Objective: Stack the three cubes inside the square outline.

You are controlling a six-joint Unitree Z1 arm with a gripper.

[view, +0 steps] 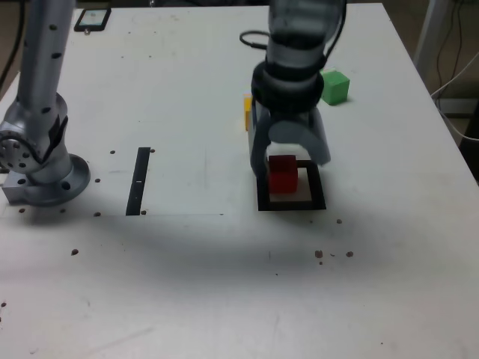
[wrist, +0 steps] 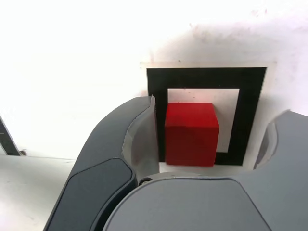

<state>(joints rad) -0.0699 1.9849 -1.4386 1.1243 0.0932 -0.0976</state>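
Observation:
The red cube (view: pixel 283 173) (wrist: pixel 191 134) rests on the table inside the square outline (view: pixel 292 203) (wrist: pixel 207 78), overlapping its near black border in the wrist view. My gripper (view: pixel 290 160) (wrist: pixel 214 115) hangs low over it, open, with a finger on either side. One finger (wrist: pixel 142 130) is close against the cube's side and the other (wrist: pixel 281 139) stands well apart. The yellow cube (view: pixel 248 112) peeks out behind the gripper, mostly hidden. Farther back, toward the exterior view's right, sits the green cube (view: pixel 334 87).
A narrow black strip (view: pixel 140 181) lies on the table toward the exterior view's left. The arm's base (view: pixel 41 176) stands at the left edge. A dark flat device (view: pixel 92 19) lies at the far left corner. Cables hang off the table's right side (view: pixel 456 75).

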